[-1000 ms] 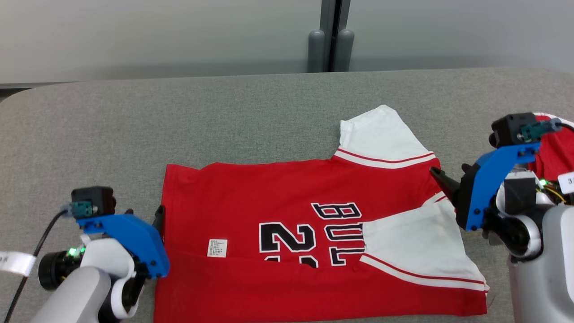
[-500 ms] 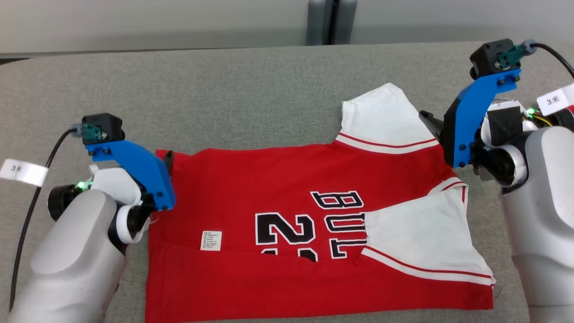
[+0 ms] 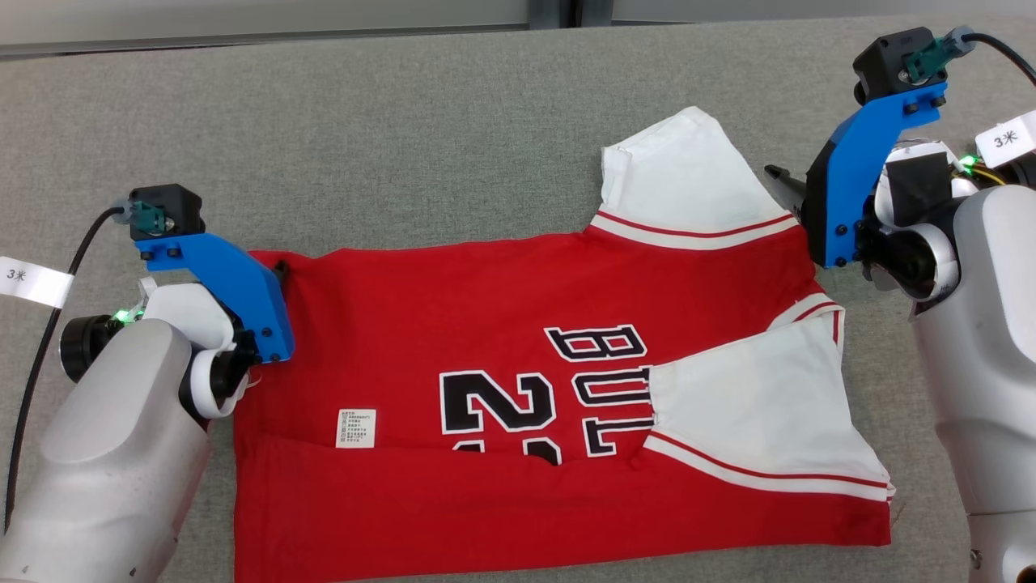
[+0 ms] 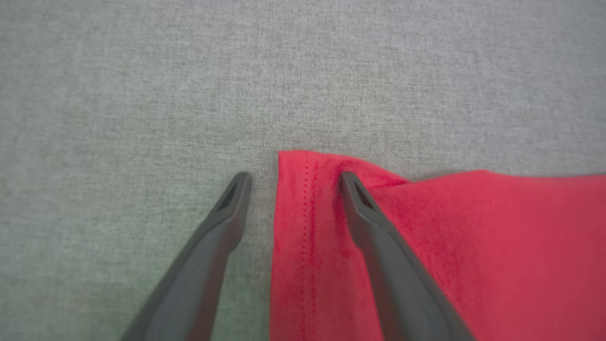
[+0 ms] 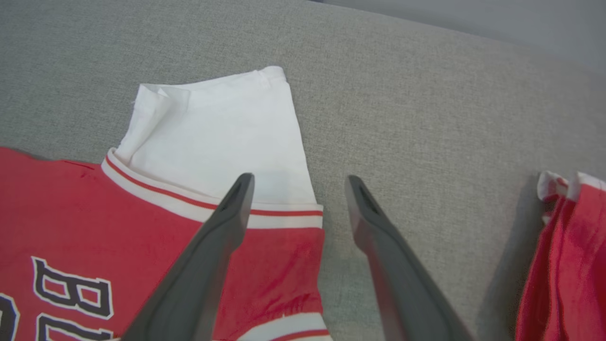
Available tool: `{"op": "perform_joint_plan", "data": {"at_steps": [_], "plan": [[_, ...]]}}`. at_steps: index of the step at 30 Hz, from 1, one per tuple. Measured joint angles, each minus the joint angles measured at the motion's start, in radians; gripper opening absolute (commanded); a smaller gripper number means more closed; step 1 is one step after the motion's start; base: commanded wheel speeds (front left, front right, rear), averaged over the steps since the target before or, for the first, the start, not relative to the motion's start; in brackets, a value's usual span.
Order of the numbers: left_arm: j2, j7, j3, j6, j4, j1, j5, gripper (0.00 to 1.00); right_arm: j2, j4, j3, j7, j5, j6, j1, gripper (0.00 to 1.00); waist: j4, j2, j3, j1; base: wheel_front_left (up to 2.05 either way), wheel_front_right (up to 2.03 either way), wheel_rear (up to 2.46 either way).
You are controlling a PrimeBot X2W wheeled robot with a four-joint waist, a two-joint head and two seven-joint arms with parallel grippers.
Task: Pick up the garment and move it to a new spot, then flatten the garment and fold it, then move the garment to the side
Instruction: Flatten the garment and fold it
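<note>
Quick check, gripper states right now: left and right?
Left gripper: open, jaws astride the jersey corner, nothing held.
Right gripper: open, jaws above the sleeve edge, nothing held.

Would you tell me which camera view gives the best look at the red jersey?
The head view: the red jersey lies nearly whole there, with lettering and both white sleeves. The left wrist view gives its hem corner; the right wrist view, one white sleeve and part of the lettering.
</note>
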Motion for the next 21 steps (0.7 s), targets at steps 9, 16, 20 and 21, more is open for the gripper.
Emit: {"op": "perform_joint_plan", "data": {"at_steps": [9,16,20,21], "plan": [[-0.037,-0.067,0.001,-0.021,0.033,-0.023,-0.003,0.00,-0.014,0.064,-0.006,-0.021,-0.025,0.000,-0.059,1.00,0.037,0.0000,0.033,0.0000,0.00,0.00,0.00],[-0.088,-0.147,-0.024,-0.053,-0.007,-0.023,0.012,0.00,-0.042,0.152,-0.071,-0.050,-0.108,0.000,-0.116,1.00,0.110,0.0000,0.058,0.0001,0.00,0.00,0.00],[-0.122,-0.193,-0.037,-0.067,-0.051,-0.020,0.016,0.00,-0.056,0.186,-0.136,-0.119,-0.142,0.000,-0.153,1.00,0.163,0.0000,0.078,0.0000,0.00,0.00,0.00],[-0.132,-0.202,-0.042,-0.073,-0.064,-0.019,0.017,0.00,-0.058,0.195,-0.148,-0.133,-0.151,0.000,-0.159,1.00,0.177,0.0001,0.085,0.0001,0.00,0.00,0.00]]}}
